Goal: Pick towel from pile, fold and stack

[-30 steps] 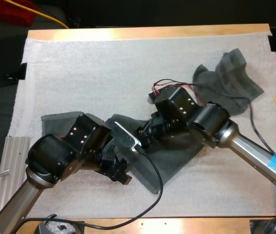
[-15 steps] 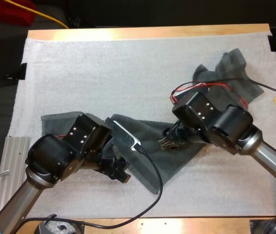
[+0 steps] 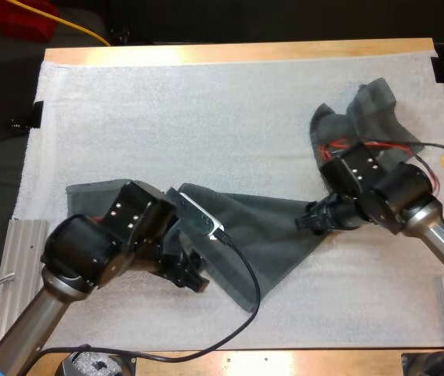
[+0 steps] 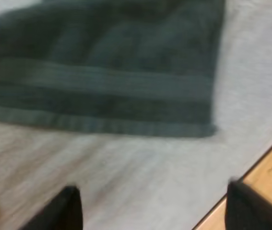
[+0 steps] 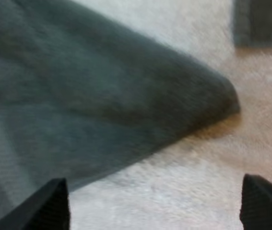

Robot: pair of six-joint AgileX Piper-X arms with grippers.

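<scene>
- The table (image 3: 237, 52) carries the mat (image 3: 206, 102). The mat holds both towels. There is no bin or tray, and I see no folded stack.
- The flat towel (image 3: 272, 235) lies spread along the mat's near half. It runs from under the left arm to a pointed corner towards the mat's right edge. A dark patch shows beyond the left arm near the mat's left edge; I cannot tell whether it is the same towel.
- The crumpled towel (image 3: 378, 129) sits bunched at the mat's far right corner, well apart from the left gripper and just beyond the right arm.
- The right gripper (image 3: 306, 222) is what has changed. A second ago it was over the middle of the flat towel; it has since drawn out to that towel's right corner. Its fingers (image 5: 54, 203) are spread wide with nothing between them, and the corner lies just ahead of them on the mat.
- The left gripper (image 3: 193, 279) has barely moved. It hangs at the flat towel's near edge by the mat's near edge, fingers (image 4: 71, 208) apart and holding nothing.
- My reading: the towel is picked and laid out but not yet folded. Both grippers sit released at its edges, likely placed to take corners for the first fold. A hold on a single layer at the corner looks like the fussy part.
</scene>
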